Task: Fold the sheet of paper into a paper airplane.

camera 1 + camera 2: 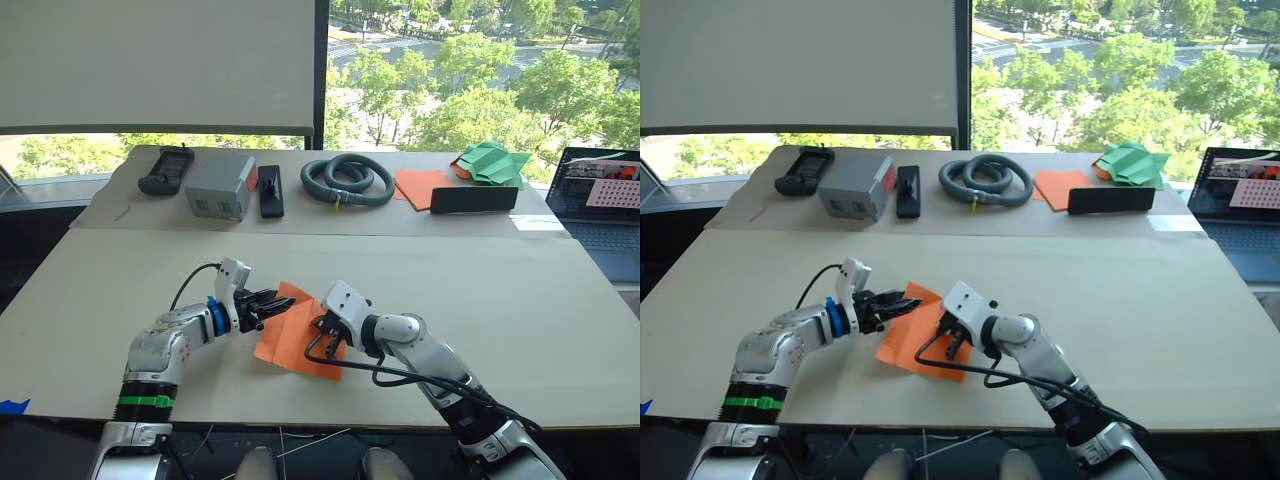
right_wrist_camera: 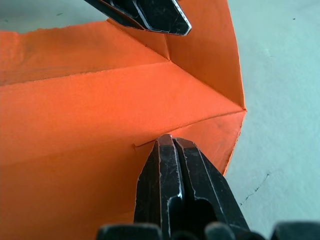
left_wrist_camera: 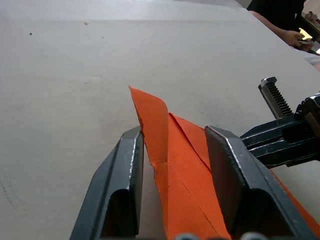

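Orange sheet of paper (image 1: 296, 345) lay between both claws: left gripper (image 3: 172, 150) apart, straddling a raised flap; right gripper (image 2: 172, 145) together, pinning the crease. Fold slowly, keeping that pin firm.

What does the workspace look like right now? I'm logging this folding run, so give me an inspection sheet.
Surface: beige table, bare near the work.
Job's things: orange paper, partly folded, one flap raised.
Clutter: handheld device, grey box, black remote, orange sheets, black bar, green paper shape, laptop.
End effectors: left end effector open around the raised flap; right end effector shut, tips pressing the paper.
Cables: coiled grey hose; black cables along the arms.
Surroundings: window with trees, lowered blind, a person's hand.
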### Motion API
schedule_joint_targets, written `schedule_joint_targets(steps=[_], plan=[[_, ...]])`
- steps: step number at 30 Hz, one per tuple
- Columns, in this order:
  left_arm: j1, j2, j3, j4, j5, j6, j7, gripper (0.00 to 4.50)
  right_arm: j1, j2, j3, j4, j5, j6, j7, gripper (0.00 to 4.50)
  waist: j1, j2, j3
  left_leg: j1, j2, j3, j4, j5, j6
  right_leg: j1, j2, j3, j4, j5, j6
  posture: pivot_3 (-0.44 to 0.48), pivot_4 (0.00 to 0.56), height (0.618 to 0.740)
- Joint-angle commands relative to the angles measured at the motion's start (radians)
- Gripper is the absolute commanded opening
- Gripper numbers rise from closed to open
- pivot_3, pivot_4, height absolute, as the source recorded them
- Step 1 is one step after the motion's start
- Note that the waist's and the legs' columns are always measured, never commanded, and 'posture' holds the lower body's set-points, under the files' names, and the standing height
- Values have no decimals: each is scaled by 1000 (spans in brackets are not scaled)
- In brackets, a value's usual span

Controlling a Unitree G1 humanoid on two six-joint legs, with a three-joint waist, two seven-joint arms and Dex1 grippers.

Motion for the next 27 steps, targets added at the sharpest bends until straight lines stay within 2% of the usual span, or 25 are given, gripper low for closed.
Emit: schedule_joint_targets(steps=[1,2,8,13,20,27], plan=[[-19,34,-35,-23,37,-72,-22,597,24,2,18,29,-15,41,-6,0,-1,0,0,0,0,0,0,0,0,0,0,0,0,0,0,0,150,714],[-15,42,-49,-32,50,-96,-30,286,25,2,18,29,-15,41,-7,0,-1,0,0,0,0,0,0,0,0,0,0,0,0,0,0,0,150,714],[48,143,-190,-85,184,-258,-101,286,31,23,2,26,-3,42,-24,0,-3,1,0,0,0,0,-1,0,0,-2,0,1,0,0,0,0,150,714],[37,166,-252,-34,283,-380,-86,286,26,67,-62,20,32,38,-43,0,2,1,0,-3,0,0,-1,0,0,-5,-1,0,0,0,-1,0,150,714],[46,169,-296,-23,346,-425,-93,286,1,126,-180,-14,107,16,-72,0,6,4,3,-6,0,1,-1,0,0,-7,-1,0,0,1,-1,0,150,714],[49,179,-310,-20,370,-434,-103,286,-28,162,-224,3,124,-19,-97,0,5,6,3,-6,0,1,-1,0,0,-7,-1,0,0,1,-1,0,150,714]])
